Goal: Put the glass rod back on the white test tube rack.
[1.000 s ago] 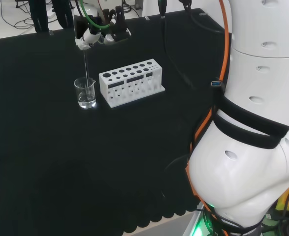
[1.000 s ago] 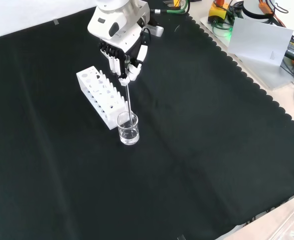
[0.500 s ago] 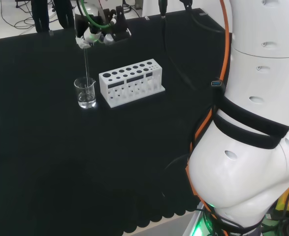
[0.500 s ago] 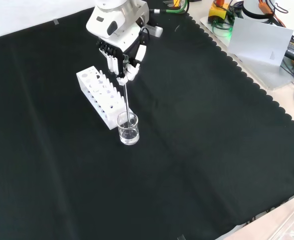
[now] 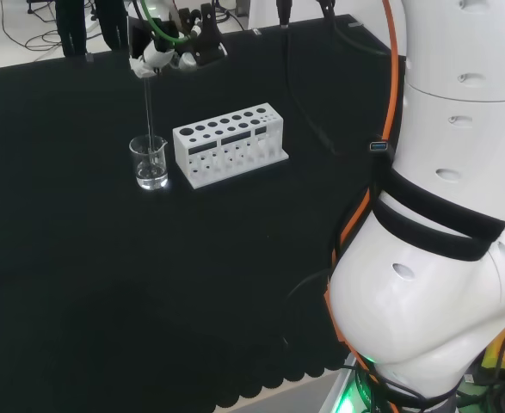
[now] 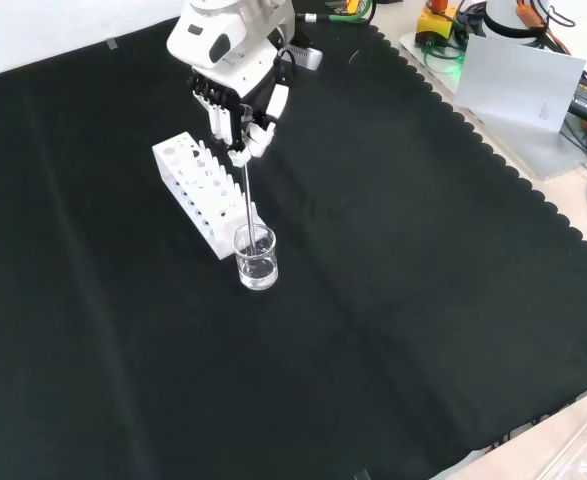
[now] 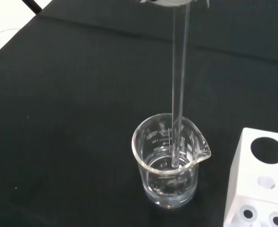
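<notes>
Beside the rack (image 6: 201,192), the hand (image 6: 235,100) pinches the rod (image 6: 248,195), its tip seemingly inside the beaker (image 6: 256,257).

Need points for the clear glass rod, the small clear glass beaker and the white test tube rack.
Clear glass rod (image 7: 179,85): wrist view, mid-shaft.
Small clear glass beaker (image 6: 256,268): front view, side wall.
White test tube rack (image 5: 226,144): head view, front face.

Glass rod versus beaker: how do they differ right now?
The glass rod is a thin, upright stick pinched by the hand; the beaker is squat and wide, standing free on the cloth. The rod hangs above the cloth with its lower end inside the beaker, which holds a little clear liquid. Both are clear glass and beside the white test tube rack.
</notes>
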Motion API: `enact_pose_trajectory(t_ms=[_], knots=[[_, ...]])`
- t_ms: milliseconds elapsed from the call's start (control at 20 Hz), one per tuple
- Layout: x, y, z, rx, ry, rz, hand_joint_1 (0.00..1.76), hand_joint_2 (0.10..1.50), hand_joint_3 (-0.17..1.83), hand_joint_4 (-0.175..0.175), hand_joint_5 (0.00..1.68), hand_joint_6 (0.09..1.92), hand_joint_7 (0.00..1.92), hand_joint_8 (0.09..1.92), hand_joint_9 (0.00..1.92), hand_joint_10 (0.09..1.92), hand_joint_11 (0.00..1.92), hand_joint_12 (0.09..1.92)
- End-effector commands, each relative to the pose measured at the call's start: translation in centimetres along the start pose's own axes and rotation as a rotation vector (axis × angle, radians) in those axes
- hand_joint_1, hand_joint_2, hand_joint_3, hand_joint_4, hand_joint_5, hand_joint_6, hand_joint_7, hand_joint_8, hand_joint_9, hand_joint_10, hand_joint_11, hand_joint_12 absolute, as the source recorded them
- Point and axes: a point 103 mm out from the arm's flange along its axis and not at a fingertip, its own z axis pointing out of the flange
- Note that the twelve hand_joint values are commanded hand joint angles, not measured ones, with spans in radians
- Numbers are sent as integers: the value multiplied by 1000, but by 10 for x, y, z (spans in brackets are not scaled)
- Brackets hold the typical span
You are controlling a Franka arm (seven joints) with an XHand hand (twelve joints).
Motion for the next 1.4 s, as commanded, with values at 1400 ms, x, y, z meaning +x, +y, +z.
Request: enact_pose_trajectory(t_ms=[1400], knots=[[-75,-23,-71,-72,-6,113,1233,1038,-175,-175,1402,304,1519,949,1787,577,1785,726]])
